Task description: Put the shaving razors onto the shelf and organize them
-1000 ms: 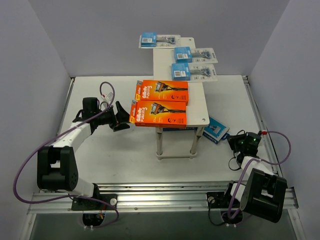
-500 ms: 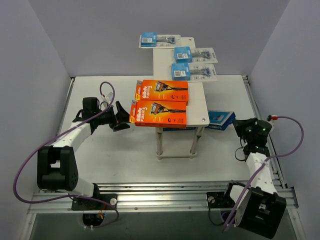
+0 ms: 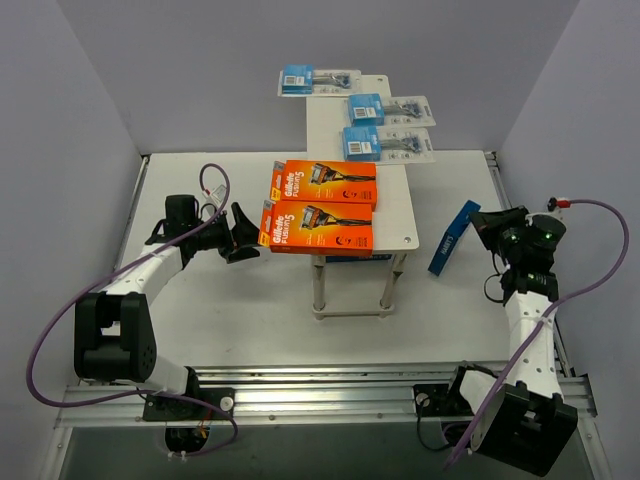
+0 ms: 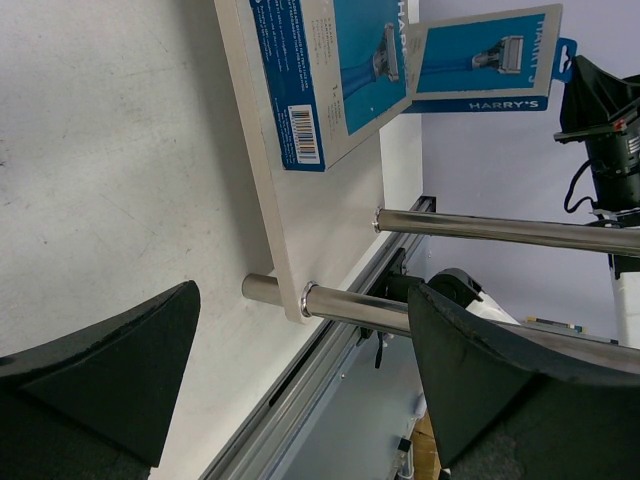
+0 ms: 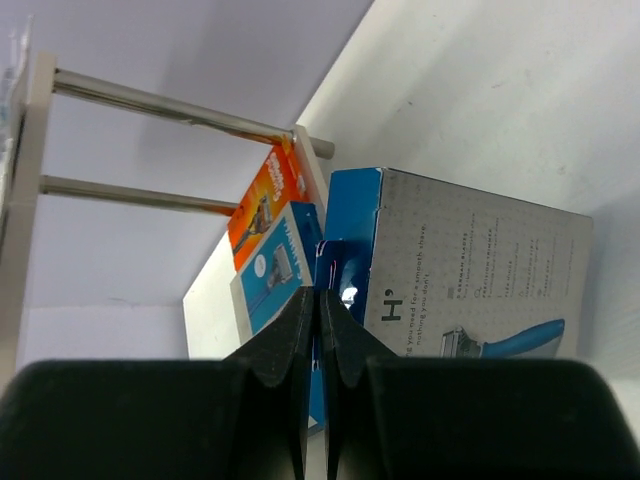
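1. Your right pincer (image 3: 482, 222) is clamped on the blue-and-white box (image 3: 450, 240). In the right wrist view its fingers (image 5: 300, 340) are pressed together on a thin edge of that box.
2. The blue-and-white box hangs tilted, with its upper end at the pincer and its lower end pointing near and left. It is to the right of the shelf (image 3: 395, 200), apart from it, and looks lifted off the surface (image 3: 250, 310).
3. Your left pincer (image 3: 250, 232) stands wide apart with nothing between its fingers. From above it sits just left of the shelf's near left corner. You cannot tell whether it touches the box there.
4. Near end of the shelf top: the near orange box (image 3: 317, 228) and the far orange box (image 3: 325, 183) lie flat, just beside each other. Both overhang the left edge.
5. Far end of the shelf top: three packs lie flat.
   - The far blister pack (image 3: 317, 79) sticks out past the left edge.
   - The middle blister pack (image 3: 390, 107) reaches past the right edge.
   - The near blister pack (image 3: 387, 143) also reaches past the right edge.
6. Lower tier: a second blue box (image 4: 320, 80) lies flat on it, under the orange boxes.
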Controlling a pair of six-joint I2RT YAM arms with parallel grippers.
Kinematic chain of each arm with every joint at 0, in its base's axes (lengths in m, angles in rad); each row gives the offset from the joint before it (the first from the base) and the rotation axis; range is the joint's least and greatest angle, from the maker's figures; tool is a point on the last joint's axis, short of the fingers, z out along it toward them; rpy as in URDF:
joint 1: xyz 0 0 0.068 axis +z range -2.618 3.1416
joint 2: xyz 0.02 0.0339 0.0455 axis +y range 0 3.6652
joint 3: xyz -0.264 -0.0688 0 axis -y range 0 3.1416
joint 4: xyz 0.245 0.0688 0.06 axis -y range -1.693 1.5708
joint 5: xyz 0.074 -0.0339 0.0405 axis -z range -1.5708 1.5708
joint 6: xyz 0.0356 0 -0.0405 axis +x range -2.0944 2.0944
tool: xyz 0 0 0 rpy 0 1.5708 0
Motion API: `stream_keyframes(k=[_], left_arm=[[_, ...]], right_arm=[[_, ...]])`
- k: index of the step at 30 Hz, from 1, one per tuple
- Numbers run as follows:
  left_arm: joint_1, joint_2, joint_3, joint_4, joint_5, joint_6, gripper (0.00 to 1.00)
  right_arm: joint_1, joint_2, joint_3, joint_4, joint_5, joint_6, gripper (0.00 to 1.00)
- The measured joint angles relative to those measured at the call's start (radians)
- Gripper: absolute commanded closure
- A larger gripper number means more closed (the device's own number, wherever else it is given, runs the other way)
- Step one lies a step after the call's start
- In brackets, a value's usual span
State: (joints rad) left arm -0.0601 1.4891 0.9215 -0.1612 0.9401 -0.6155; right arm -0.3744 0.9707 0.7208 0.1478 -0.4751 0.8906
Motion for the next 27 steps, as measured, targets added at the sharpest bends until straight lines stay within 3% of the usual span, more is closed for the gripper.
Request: stream_keyframes(k=[12,27], left_arm=[[0.000,0.000,0.000,0.000,0.000,0.007,0.06],[0.000,0.000,0.000,-0.001,-0.001,0.018,0.06]], right_arm=[[0.006,0.002,0.023,0.100,-0.158,0.049,1.00],[0.172,0.003,0.024,0.329,-0.199,0.132,1.00]])
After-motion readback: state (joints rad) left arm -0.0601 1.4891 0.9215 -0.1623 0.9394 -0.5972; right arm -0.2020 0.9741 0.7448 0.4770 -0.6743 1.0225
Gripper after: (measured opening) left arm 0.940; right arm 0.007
